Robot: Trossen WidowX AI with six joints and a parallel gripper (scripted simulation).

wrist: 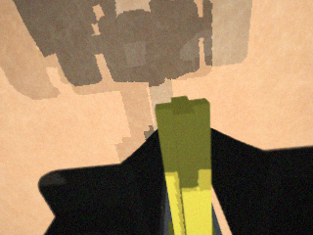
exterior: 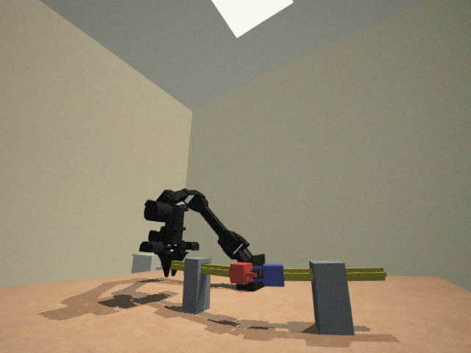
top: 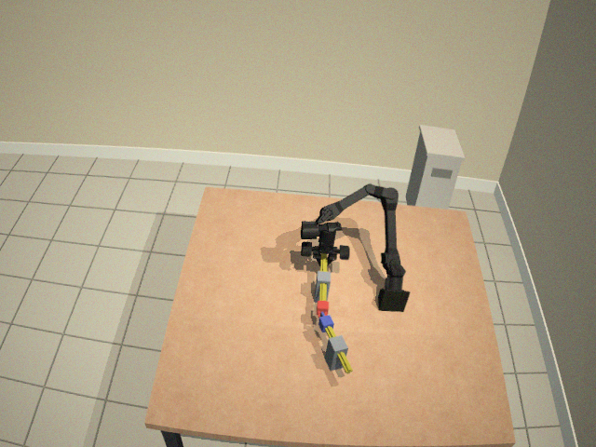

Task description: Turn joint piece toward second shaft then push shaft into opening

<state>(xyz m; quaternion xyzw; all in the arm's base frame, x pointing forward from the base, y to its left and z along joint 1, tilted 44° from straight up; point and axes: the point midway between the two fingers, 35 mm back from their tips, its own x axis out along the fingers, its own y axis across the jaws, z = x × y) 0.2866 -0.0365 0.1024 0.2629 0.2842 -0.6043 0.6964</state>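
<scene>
The first yellow shaft (top: 345, 361) (exterior: 365, 274) runs through its grey block (top: 338, 344) (exterior: 331, 300) and ends in a blue hinge part (top: 326, 322) (exterior: 273, 275). The red joint piece (top: 322, 307) (exterior: 240, 273) is hinged to it and faces the second yellow shaft (top: 322, 291) (exterior: 218, 270) (wrist: 186, 139). That shaft passes through the other grey block (top: 323, 277) (exterior: 190, 288), and its near end meets the red piece with no gap visible. How deep it sits inside is hidden. My gripper (top: 324, 261) (exterior: 170, 272) (wrist: 179, 129) is shut on this shaft near its far end.
The arm's black base (top: 393, 300) stands on the wooden table (top: 240, 375) (exterior: 57, 337), to the right of the shafts in the top view. The arm arches behind the shafts. A pale cabinet (top: 440, 154) stands on the floor beyond the table's back edge.
</scene>
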